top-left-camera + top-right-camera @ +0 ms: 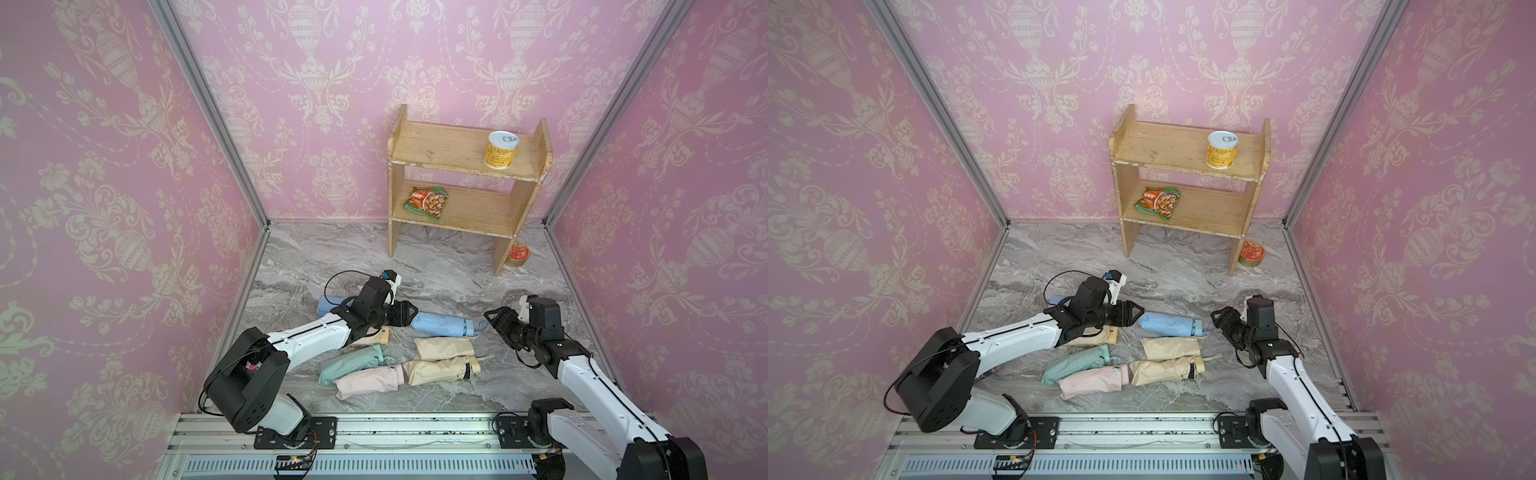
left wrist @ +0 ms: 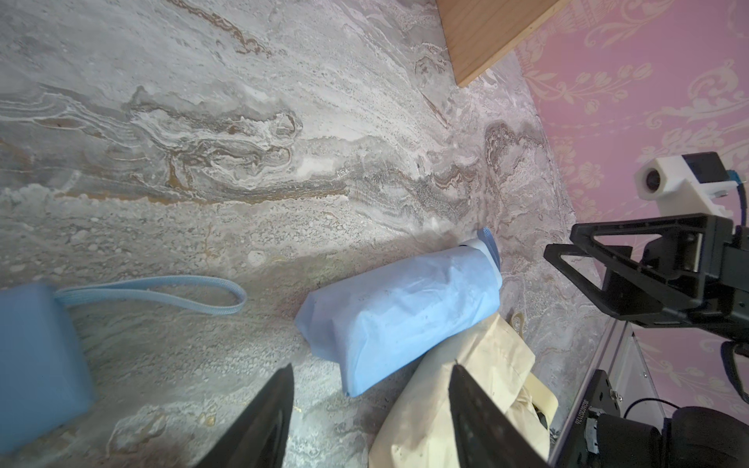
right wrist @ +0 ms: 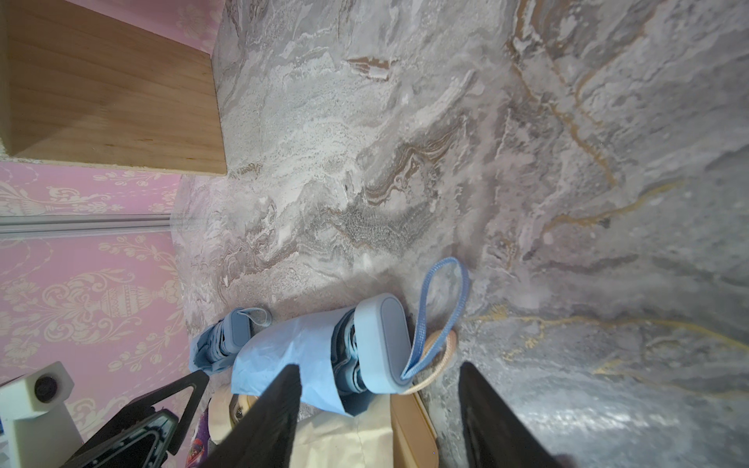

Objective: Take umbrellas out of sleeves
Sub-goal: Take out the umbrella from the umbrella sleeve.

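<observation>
Marble tabletop [image 1: 415, 257], pink damask walls [image 1: 332, 104]. Shelf [image 1: 436, 145] at 1 o'clock: yellow can [image 1: 502, 150] on top board, snack packet [image 1: 427, 203] on lower; print unreadable. Blue sleeve [image 1: 440, 324] mid-table, blue umbrella [image 3: 381, 344] inside, handle out toward 3 o'clock. Left gripper [image 1: 409, 311] at its 9, right gripper [image 1: 492, 316] at its 3; both jaws spread, holding nothing.

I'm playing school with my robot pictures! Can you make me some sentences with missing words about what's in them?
1. The yellow can stands on the ____ board of the wooden shelf.
2. The snack packet lies on the shelf's ____ board.
3. The sleeved umbrella lying between the left gripper and right gripper is light ____.

Missing words: top; bottom; blue.
</observation>
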Controlling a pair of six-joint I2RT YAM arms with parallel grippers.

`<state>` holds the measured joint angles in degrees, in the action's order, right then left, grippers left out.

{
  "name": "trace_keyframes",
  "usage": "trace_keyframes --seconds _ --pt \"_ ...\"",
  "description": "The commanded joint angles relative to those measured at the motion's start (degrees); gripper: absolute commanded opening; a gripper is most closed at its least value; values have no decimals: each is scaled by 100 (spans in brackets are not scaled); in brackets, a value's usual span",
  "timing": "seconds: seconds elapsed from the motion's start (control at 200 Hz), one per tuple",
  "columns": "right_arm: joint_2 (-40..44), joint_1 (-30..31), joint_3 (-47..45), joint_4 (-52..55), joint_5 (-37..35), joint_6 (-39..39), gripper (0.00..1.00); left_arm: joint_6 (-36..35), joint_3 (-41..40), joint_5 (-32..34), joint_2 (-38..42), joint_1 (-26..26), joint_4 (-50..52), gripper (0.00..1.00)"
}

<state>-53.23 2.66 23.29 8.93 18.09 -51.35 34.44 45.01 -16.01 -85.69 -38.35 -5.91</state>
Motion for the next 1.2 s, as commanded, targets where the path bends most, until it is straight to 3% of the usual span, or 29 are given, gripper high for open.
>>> trace_keyframes --seconds 0.0,0.325,0.54,1.196 --pt "-106 -2 -155 -288 -25 -283 62 3 212 -37 -118 -89 100 62" --pt "-373 -9 -299 -400 -245 -489 54 20 359 -192 -429 -154 161 56" --pt "-731 2 -445 -685 -212 -735 50 -107 326 67 -370 -179 503 53" --pt "-1938 382 -180 -1557 -165 -1147 41 125 341 -165 -738 -209 250 41"
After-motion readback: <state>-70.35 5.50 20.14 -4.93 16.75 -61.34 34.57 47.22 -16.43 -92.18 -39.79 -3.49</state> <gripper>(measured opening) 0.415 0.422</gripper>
